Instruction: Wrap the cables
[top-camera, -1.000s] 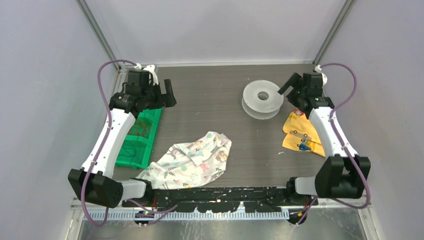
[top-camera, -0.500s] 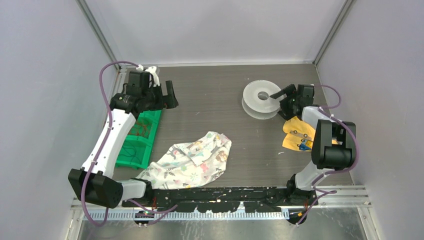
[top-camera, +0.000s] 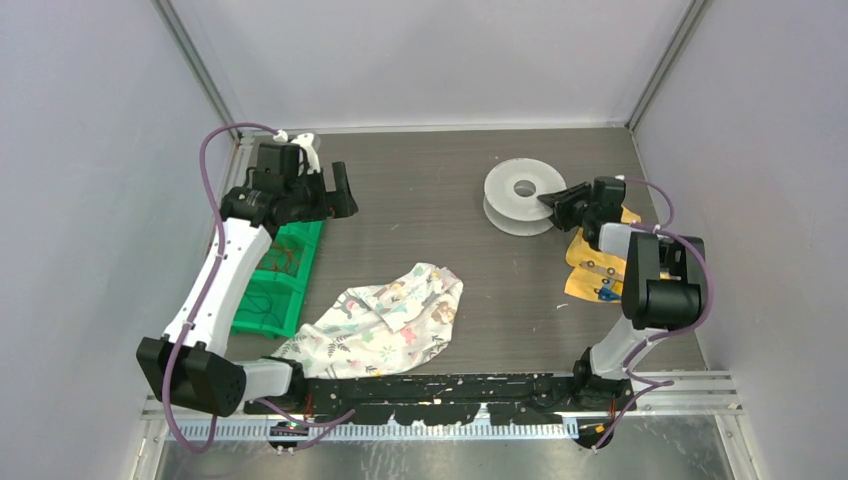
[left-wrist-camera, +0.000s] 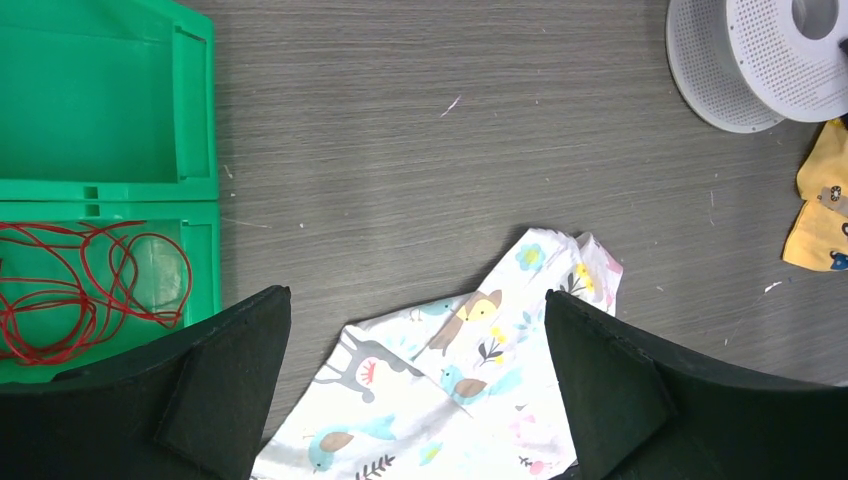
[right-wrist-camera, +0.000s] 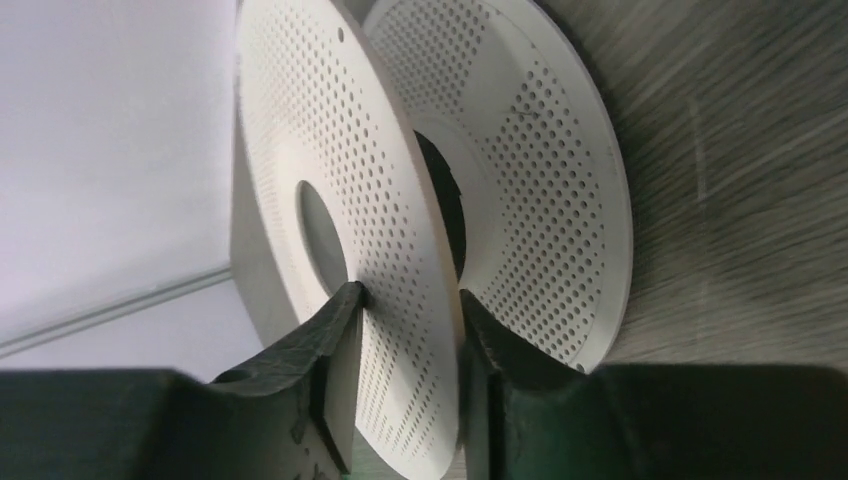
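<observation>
The cables (left-wrist-camera: 90, 285) are a loose tangle of thin red wire lying in the middle compartment of a green bin (left-wrist-camera: 100, 100), also visible in the top view as cables (top-camera: 282, 258) in the bin (top-camera: 262, 305). My left gripper (left-wrist-camera: 415, 300) hovers open and empty, above the bin's far end (top-camera: 343, 190). A white perforated spool (top-camera: 518, 205) lies flat at the back right. My right gripper (top-camera: 553, 200) reaches in from the spool's right side. Its jaws are closed on the spool's upper flange (right-wrist-camera: 400, 200), one finger on each face (right-wrist-camera: 410, 295).
A bird-patterned cloth (top-camera: 390, 315) lies crumpled at the front middle, under the left wrist camera (left-wrist-camera: 470, 400). A yellow cloth item with a printed pattern lies beside the right arm. Cage walls stand close on both sides.
The right arm swung down and left to the spool, and its jaws closed from wide open onto the upper flange. The left arm stayed put.
</observation>
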